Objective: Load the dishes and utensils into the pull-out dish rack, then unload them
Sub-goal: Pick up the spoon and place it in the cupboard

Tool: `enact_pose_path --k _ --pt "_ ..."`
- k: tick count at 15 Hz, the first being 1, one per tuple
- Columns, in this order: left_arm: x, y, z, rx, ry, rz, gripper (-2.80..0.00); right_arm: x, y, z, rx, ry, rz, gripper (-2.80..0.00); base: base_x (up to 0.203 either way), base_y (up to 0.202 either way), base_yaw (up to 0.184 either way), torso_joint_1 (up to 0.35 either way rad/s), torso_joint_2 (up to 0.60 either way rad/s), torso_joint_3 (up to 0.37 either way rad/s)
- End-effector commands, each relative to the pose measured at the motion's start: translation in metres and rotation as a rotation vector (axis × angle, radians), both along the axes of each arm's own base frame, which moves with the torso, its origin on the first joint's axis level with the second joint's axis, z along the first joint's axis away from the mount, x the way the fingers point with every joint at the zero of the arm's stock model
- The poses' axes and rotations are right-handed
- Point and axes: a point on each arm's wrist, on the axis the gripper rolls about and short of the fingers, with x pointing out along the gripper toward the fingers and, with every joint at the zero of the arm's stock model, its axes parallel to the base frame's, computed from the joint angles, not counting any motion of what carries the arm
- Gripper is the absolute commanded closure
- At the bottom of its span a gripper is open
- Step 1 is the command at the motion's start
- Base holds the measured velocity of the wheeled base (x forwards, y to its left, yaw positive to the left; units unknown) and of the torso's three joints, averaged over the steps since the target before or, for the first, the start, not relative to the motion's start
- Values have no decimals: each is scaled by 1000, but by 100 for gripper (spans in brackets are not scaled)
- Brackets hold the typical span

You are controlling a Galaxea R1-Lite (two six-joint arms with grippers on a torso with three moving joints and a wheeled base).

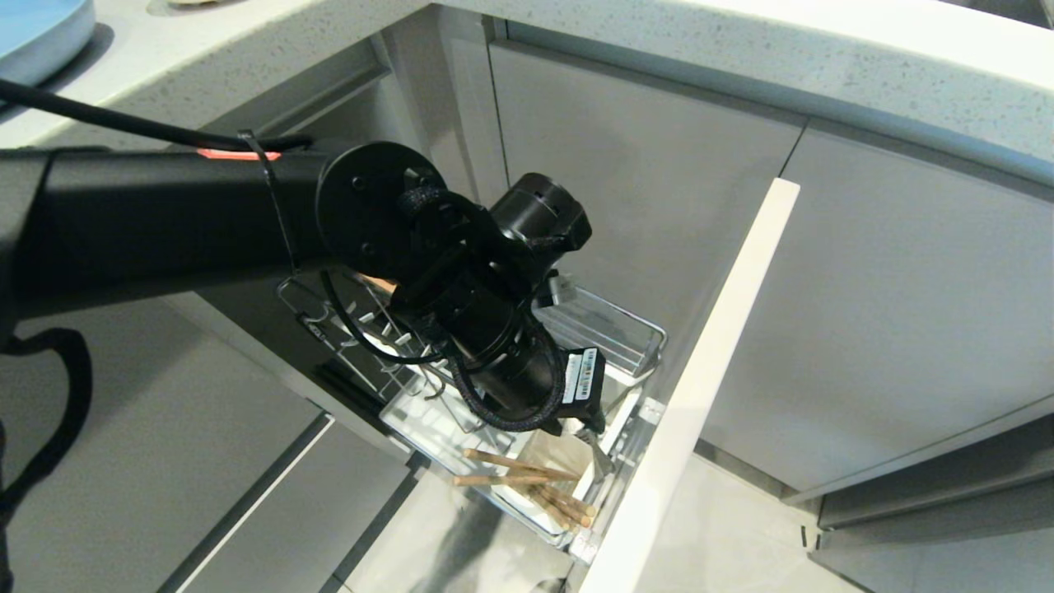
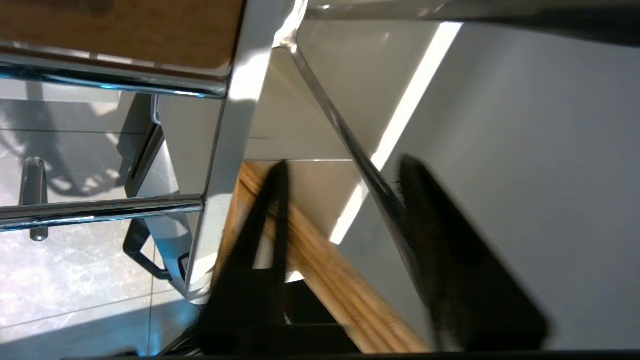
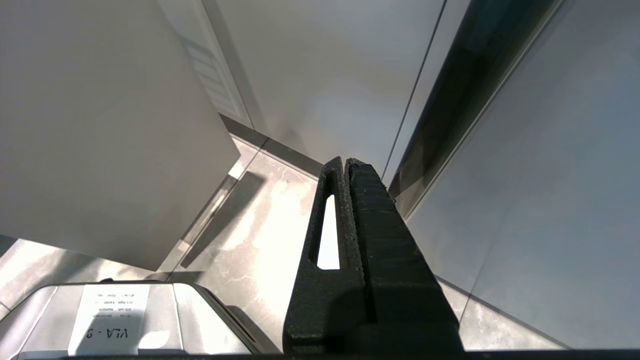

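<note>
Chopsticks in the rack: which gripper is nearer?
Left. The left gripper is right over the metal utensils beside the chopsticks, fingers apart. The right gripper hangs shut over the floor, away.

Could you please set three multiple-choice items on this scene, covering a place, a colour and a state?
1. Where do the chopsticks lie?
A. On the counter
B. In the white caddy at the front of the dish rack
C. On the floor

2. What colour is the plate on the counter?
A. Pale blue
B. Pink
C. Black

3. How does the left gripper stand?
A. Shut on a spoon
B. Shut on nothing
C. Open, over the metal utensils

Answers:
1 B: their ends stick out of the caddy in the head view.
2 A: its blue rim shows at the counter's corner.
3 C: the left wrist view shows a gap between the fingers.
</note>
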Motion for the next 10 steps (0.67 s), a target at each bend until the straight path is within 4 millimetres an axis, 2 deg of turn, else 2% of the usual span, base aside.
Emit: enact_pose_path --k 1,5,10 --pt "-2 1 2 0 3 2 -280 0 0 0 -1 -3 0 0 0 0 0 0 0 0" --pt "-7 7 13 -27 -13 14 -280 0 0 -1 0 -2 0 0 0 0 0 0 0 0" --pt "-22 25 43 -92 -71 31 -280 0 0 0 -1 -3 0 0 0 0 0 0 0 0"
